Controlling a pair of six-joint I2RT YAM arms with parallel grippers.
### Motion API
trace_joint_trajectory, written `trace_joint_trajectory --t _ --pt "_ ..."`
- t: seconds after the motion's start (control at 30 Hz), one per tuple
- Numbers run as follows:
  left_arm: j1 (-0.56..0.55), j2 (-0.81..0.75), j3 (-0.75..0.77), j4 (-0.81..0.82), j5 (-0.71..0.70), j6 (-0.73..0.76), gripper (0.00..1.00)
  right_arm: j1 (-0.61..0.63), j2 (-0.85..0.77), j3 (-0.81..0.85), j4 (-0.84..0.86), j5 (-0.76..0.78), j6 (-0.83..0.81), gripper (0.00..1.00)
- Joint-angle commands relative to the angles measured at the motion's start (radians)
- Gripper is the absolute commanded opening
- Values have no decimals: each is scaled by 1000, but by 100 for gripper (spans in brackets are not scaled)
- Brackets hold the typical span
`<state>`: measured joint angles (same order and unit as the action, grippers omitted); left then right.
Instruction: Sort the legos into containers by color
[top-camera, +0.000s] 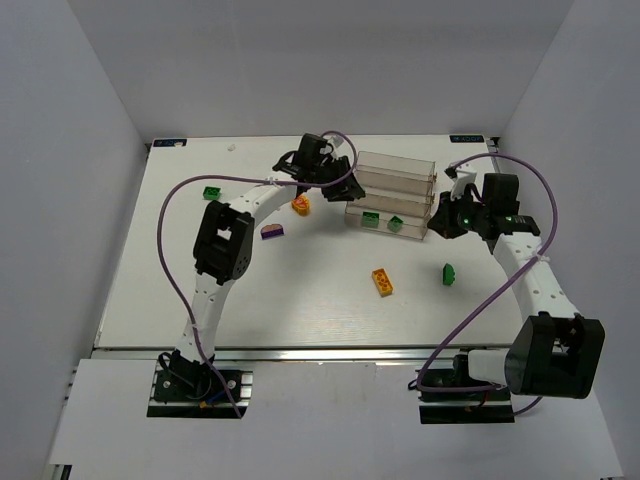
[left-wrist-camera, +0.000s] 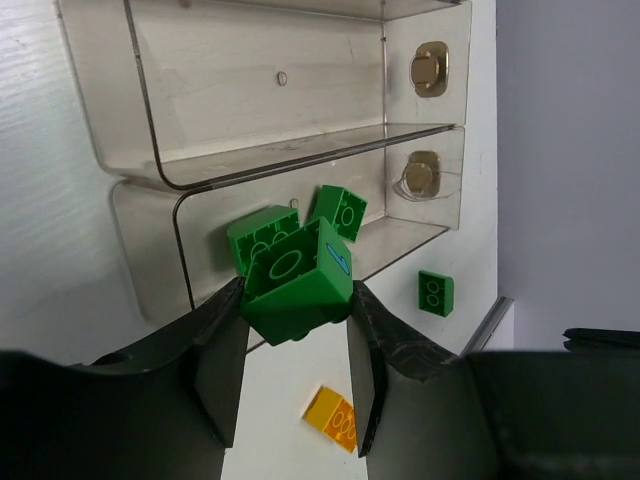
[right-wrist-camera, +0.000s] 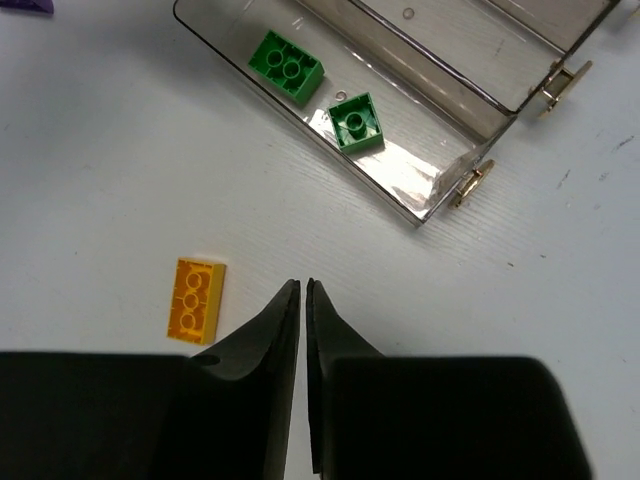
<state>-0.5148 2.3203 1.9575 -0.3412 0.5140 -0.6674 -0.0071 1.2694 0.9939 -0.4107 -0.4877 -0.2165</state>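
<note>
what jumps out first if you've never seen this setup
The left gripper pinches a green brick right in front of the clear tiered containers. Two green bricks already lie in the lowest trough, while the right gripper hangs shut and empty near an orange brick.

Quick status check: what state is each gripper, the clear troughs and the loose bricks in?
Left gripper: shut on a small green studded plastic brick.
Right gripper: shut, empty.
Clear plastic stepped troughs: lowest tier holds two green bricks.
Orange-yellow flat brick: loose on the table.
Small purple brick: loose on the table.
</note>
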Motion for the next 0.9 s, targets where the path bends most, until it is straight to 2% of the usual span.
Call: trace_joint_trajectory --t 0.0,0.07,0.1,0.27,0.43,0.6,0.73,0.83,0.87 --pt "-22 -19 69 -36 27 17 12 -14 -28 -15 27 1 6 13" --pt "-31 -30 40 -38 21 22 19 -16 -30 -20 30 0 6 17" --pt "-31 -35 23 -38 17 26 29 -19 -30 -21 30 1 6 22" --pt "-31 -47 -6 -44 3 37 56 -21 -22 -26 32 -5 0 36" --pt "-40 -30 29 -64 -6 42 68 -22 -13 -21 21 -12 -24 52" --pt "-40 -27 61 -65 -6 37 68 -22 -16 -20 -2 -20 -58 58" --pt "-31 -82 83 -22 -11 17 61 -22 -15 -41 -8 53 -55 62" --pt "-11 -162 60 2 -34 6 36 -24 14 -52 -39 142 -46 60" --pt "-11 -189 43 5 -43 9 22 -25 24 -52 -49 165 -41 59"
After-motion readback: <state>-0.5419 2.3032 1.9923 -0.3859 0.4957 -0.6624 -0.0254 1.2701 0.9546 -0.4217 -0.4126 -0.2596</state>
